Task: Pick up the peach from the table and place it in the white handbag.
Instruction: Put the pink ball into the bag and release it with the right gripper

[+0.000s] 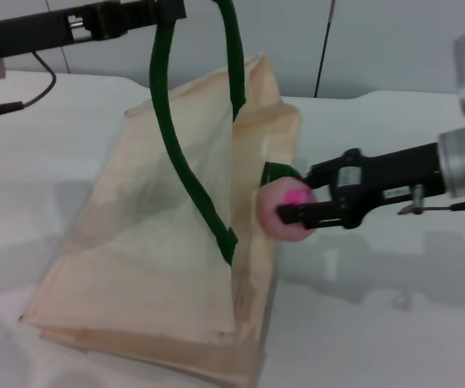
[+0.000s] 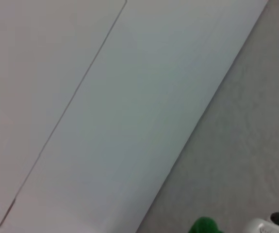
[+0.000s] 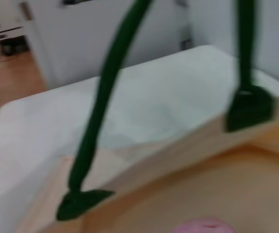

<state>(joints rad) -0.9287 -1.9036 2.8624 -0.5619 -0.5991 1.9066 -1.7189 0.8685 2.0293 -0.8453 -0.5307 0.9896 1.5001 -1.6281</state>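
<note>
The white handbag [image 1: 159, 242] stands slanted on the table [image 1: 394, 323], its mouth pulled open toward the right. My left gripper [image 1: 163, 14] at the top of the head view is shut on one dark green handle [image 1: 175, 153] and holds it up taut. My right gripper [image 1: 290, 198] is shut on the peach [image 1: 271, 202], pale pink with a magenta patch, and holds it in the air against the bag's right-hand opening edge. In the right wrist view the peach [image 3: 205, 226] shows just above the bag's open mouth [image 3: 188, 160], between the handles [image 3: 100, 107].
A second green handle's end [image 1: 279, 171] sits on the bag's near edge, just behind the peach. A black cable [image 1: 30, 95] hangs from my left arm. A grey wall stands behind the table. The left wrist view shows only wall panels and a scrap of green strap [image 2: 205, 226].
</note>
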